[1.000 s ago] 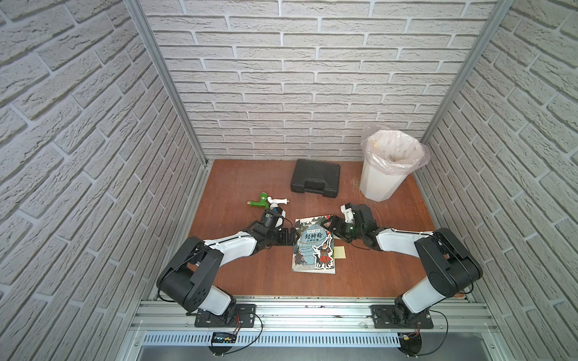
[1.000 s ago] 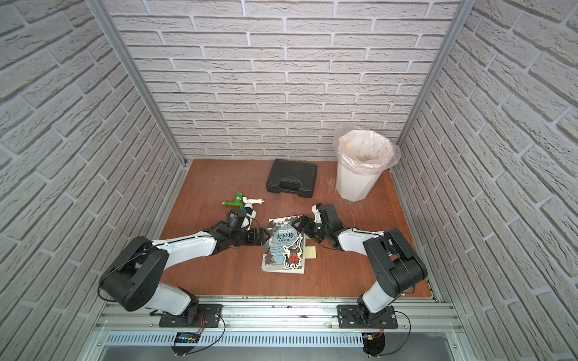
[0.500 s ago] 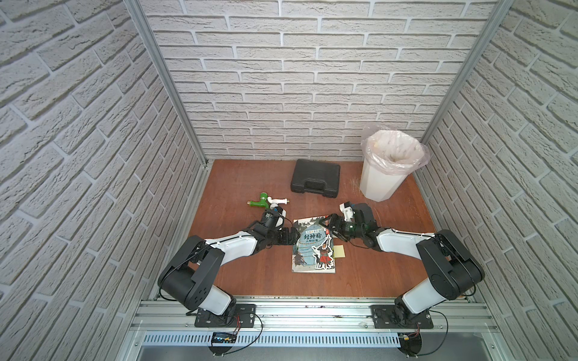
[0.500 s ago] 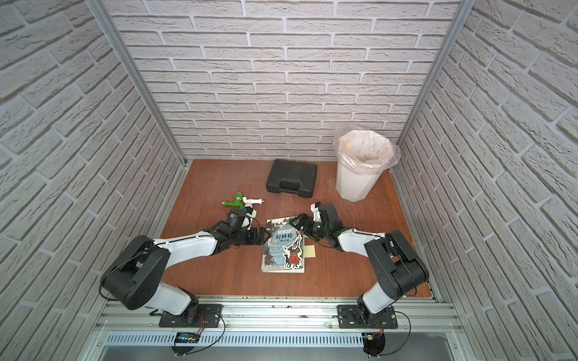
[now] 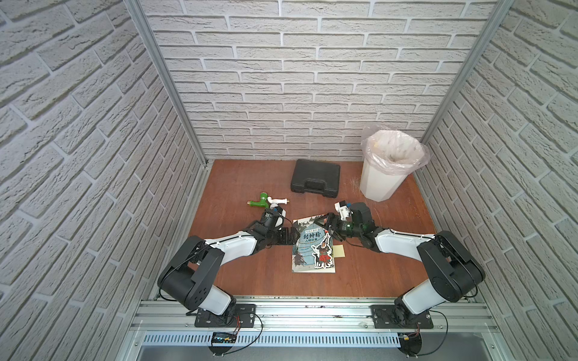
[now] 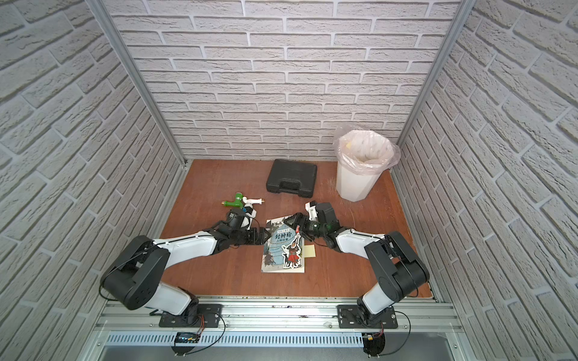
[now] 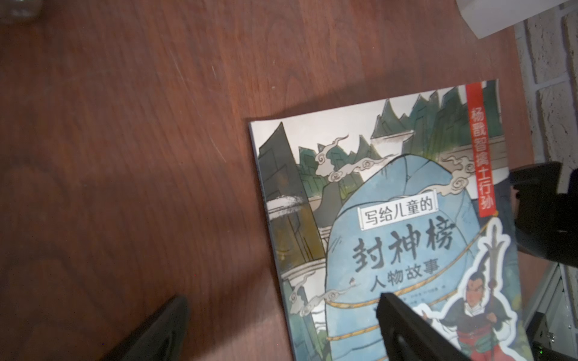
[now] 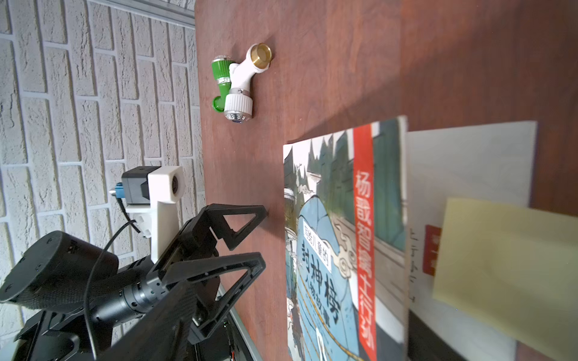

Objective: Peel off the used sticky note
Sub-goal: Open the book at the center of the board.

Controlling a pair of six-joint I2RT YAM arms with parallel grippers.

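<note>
The pale yellow sticky note (image 5: 339, 251) (image 6: 309, 251) pokes out past the right edge of an illustrated book (image 5: 314, 247) lying on the brown table. In the right wrist view the sticky note (image 8: 506, 275) rests on a white page beside the cover's edge. My left gripper (image 5: 293, 239) (image 7: 281, 318) (image 8: 264, 236) is open and low. It straddles the book's left edge, one finger over the cover and one over the table. My right gripper (image 5: 330, 233) (image 6: 300, 229) is open at the book's far right corner, just above the note, with one finger under the raised front cover.
A black case (image 5: 315, 178) lies at the back. At the back right stands a white bin (image 5: 387, 165) with a plastic liner. A green and white tap fitting (image 5: 267, 200) (image 8: 239, 81) lies just behind my left wrist. Brick walls close in three sides.
My right gripper has shifted slightly at the book's far right corner and its jaws have narrowed a little. The book's front cover has lifted a little; the left arm and note have not moved.
</note>
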